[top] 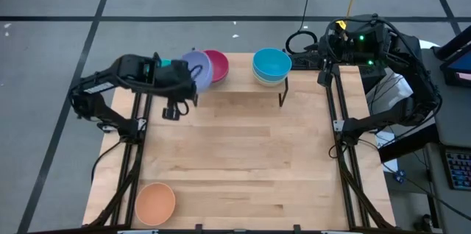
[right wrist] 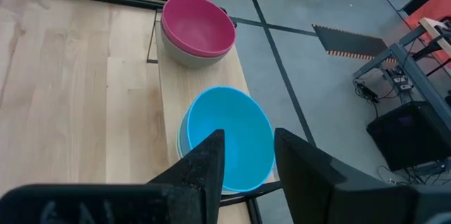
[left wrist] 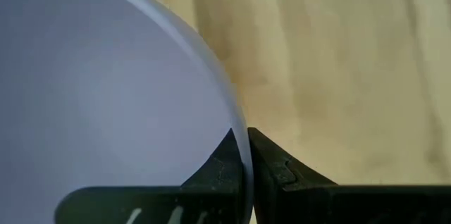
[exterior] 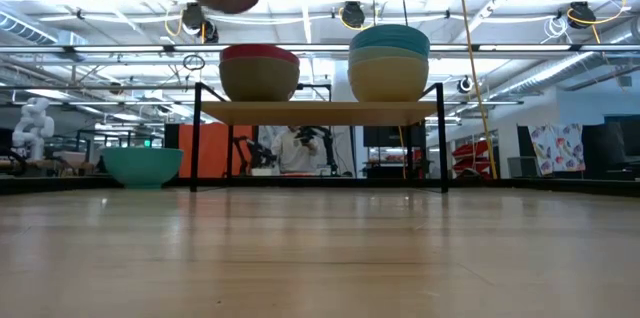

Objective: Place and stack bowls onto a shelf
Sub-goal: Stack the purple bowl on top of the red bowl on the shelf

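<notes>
Left gripper (left wrist: 246, 155): we found it pinching the rim of the lavender bowl (top: 196, 67), one finger inside the wall and one outside.
Reason for grip: a rim pinch left the bowl's underside free, which we judged suited to lowering it into another bowl.
Lavender bowl position: raised above the shelf (exterior: 320, 112), just beside the magenta bowl (top: 215, 65) in the high view; in the low view it hung clear above that stack.
Magenta stack: the magenta bowl sat nested in an olive-grey bowl (exterior: 258, 80) on the shelf's left part.
Blue stack: a blue bowl (top: 271, 63) topped a cream bowl (exterior: 388, 78) on the right part, close to the shelf end.
Right gripper (right wrist: 246, 155): fingers partly open, holding nothing, parked high behind the blue stack (waiting arm).
Remaining bowls: an orange bowl (top: 154, 202) near the table's front left corner; a mint green bowl (exterior: 142, 166) at table level left of the shelf.
Open room: bare plank between the two stacks; the table (top: 243, 160) centre lay unobstructed.
Edges: both stacks stood near the plank's far edge.
</notes>
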